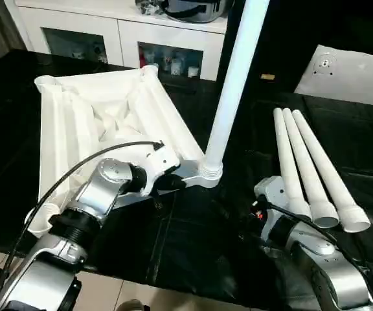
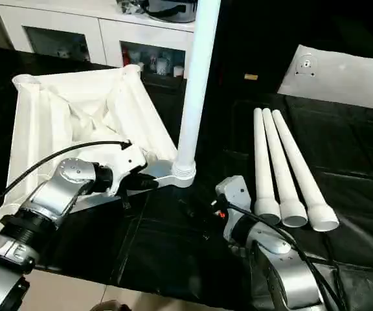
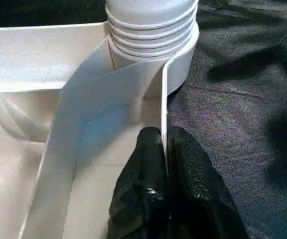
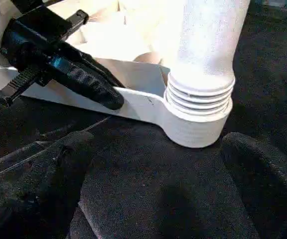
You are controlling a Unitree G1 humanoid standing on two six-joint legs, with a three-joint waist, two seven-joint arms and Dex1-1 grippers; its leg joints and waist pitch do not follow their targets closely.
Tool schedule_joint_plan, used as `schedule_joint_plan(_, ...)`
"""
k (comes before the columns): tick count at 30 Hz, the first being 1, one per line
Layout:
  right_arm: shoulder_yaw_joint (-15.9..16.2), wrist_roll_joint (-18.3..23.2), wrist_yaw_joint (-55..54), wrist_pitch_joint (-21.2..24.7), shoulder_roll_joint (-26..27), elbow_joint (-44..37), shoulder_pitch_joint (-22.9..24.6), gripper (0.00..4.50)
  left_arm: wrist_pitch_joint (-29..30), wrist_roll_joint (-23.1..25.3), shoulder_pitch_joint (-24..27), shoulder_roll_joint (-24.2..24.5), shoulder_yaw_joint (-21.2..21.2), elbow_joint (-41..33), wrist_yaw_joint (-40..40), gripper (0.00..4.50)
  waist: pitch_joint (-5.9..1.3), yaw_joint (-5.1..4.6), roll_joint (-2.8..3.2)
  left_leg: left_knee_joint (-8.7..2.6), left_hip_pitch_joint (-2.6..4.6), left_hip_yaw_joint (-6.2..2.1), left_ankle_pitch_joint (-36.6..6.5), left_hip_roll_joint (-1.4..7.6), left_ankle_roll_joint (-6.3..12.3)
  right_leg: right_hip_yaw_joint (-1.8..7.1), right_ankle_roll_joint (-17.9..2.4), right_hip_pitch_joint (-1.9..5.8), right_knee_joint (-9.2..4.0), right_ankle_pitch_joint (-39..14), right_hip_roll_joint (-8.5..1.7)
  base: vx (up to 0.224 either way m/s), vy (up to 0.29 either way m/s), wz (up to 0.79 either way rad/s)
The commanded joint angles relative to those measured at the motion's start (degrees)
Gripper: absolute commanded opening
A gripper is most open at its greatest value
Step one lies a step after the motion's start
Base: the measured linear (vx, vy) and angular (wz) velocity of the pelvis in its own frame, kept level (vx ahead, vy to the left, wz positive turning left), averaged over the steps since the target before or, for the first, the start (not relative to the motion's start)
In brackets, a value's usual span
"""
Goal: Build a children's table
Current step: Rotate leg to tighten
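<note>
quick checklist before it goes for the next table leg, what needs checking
1. Left gripper clamped on the side wall of the table top beside the corner socket: ok, fingers pinch the thin wall.
2. Standing leg in that socket: upright, but some thread rings show above the rim, so fully seated cannot tell.
3. Right gripper ready to pick: ok, open and holding nothing, low over the black cloth.
4. Three loose legs within view: ok, lying side by side on the cloth to the robot's right.
5. Remaining sockets free: ok, no legs in them.
</note>
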Motion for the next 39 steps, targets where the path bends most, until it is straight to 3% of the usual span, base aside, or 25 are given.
schedule_joint_plan(1,-0.71,-0.12,-0.17,-0.22,-0.63,0.35,-0.73,4.5,0.22,1.64,0.23,0.88,-1.63,1.26,-1.26,0.14,-2.94,-0.02,0.52,-4.47,1.41,-1.34,-11.8,3.59,-0.02,2.74,-12.22,1.57,-4.73,-2.83,-5.26,0.0,0.0,0.0)
schedule_joint_plan(8,-1.9,-0.52,-0.17,-1.83,-1.28,2.18,-2.51,4.5,-8.82,0.65,3.36,4.43,-2.09,-1.4,-5.96,0.14,-3.2,-0.28,0.63,-4.21,1.25,-1.29,-8.98,3.53,0.91,2.63,-12.91,1.73,-4.08,3.09,-5.17,0.0,0.0,0.0)
schedule_joint_plan(10,-2.21,-0.4,0.11,-1.99,-1.53,2.74,-3.05,4.5,-10.82,-0.71,4.18,5.53,-1.55,-2.15,-8.77,0.14,-3.19,-0.01,0.77,-4.19,1.41,-1.21,-9.04,3.56,0.98,2.64,-13.16,1.64,-4.1,3.06,-5.15,0.0,0.0,0.0)
schedule_joint_plan(13,-2.03,0.02,2.05,-2.56,-2.38,3.42,-3.84,4.5,-13.14,-3.84,5.45,7.33,-0.69,-3.42,-14.96,0.14,-3.13,0.14,0.52,-4.32,1.51,-1.2,-9.86,3.62,0.58,2.61,-13.14,1.62,-4.05,1.57,-5.23,0.0,0.0,0.0)
schedule_joint_plan(17,-0.16,1.7,7.79,-3.13,-3.92,4.03,-5.46,4.5,-15.01,-6.36,7.03,9.34,-0.73,-5.05,-20.0,0.14,-2.94,0.09,0.6,-4.53,1.71,-1.08,-12.21,3.73,-0.02,2.66,-13.11,1.33,-4.26,-1.38,-5.2,0.0,0.0,0.0)
schedule_joint_plan(19,0.61,2.53,10.34,-3.34,-4.31,4.54,-6.24,4.5,-15.79,-6.28,7.51,9.99,-1.23,-5.21,-20.92,0.14,-2.94,0.21,0.27,-4.53,1.55,-1.05,-11.86,3.74,0.38,2.69,-12.88,1.46,-4.28,-1.91,-5.32,0.0,0.0,0.0)
schedule_joint_plan(21,1.25,2.72,11.86,-3.5,-4.6,4.94,-6.81,4.5,-15.88,-6.4,7.73,10.19,-1.34,-5.31,-21.39,0.14,-3.0,0.22,0.41,-4.44,1.55,-1.04,-10.74,3.77,0.76,2.65,-13.03,1.44,-4.07,-0.91,-5.33,0.0,0.0,0.0)
schedule_joint_plan(22,2.13,3.07,14.06,-3.5,-5.07,5.42,-7.56,4.5,-16.33,-6.67,7.89,10.36,-1.45,-5.56,-22.24,0.14,-3.03,0.26,0.07,-4.36,1.52,-0.99,-10.06,3.73,1.04,2.61,-13.12,1.47,-3.97,-0.18,-5.28,0.0,0.0,0.0)
schedule_joint_plan(26,5.26,3.11,20.95,-4.0,-6.6,7.38,-9.62,4.5,-17.41,-6.15,7.91,10.99,-2.0,-5.9,-24.13,0.14,-3.12,0.3,0.02,-4.19,1.37,-1.0,-8.81,3.66,1.99,2.45,-13.55,1.62,-3.79,0.65,-5.34,0.0,0.0,0.0)
schedule_joint_plan(33,6.47,1.15,22.92,-5.59,-5.45,15.34,-14.78,3.76,-18.12,-6.45,7.75,11.39,-2.78,-6.7,-26.99,0.0,-3.2,0.61,0.08,-4.11,1.59,-0.84,-8.37,3.69,1.61,2.43,-14.44,1.4,-3.69,0.59,-5.32,0.0,0.0,0.0)
schedule_joint_plan(36,6.85,1.17,24.84,-6.29,-5.41,18.67,-16.85,3.5,-17.78,-7.16,7.93,11.43,-2.94,-7.5,-28.3,0.0,-3.38,0.92,0.51,-3.99,1.59,-0.87,-7.78,3.71,1.58,2.38,-14.7,1.48,-3.38,2.95,-5.29,0.0,0.0,0.0)
schedule_joint_plan(39,7.08,1.39,26.04,-6.28,-5.45,19.7,-17.65,3.35,-18.05,-6.99,7.87,11.54,-3.13,-7.45,-28.67,0.0,-3.46,1.01,0.51,-3.93,1.55,-0.85,-7.61,3.69,1.73,2.31,-15.01,1.58,-3.25,4.28,-5.21,0.0,0.0,0.0)
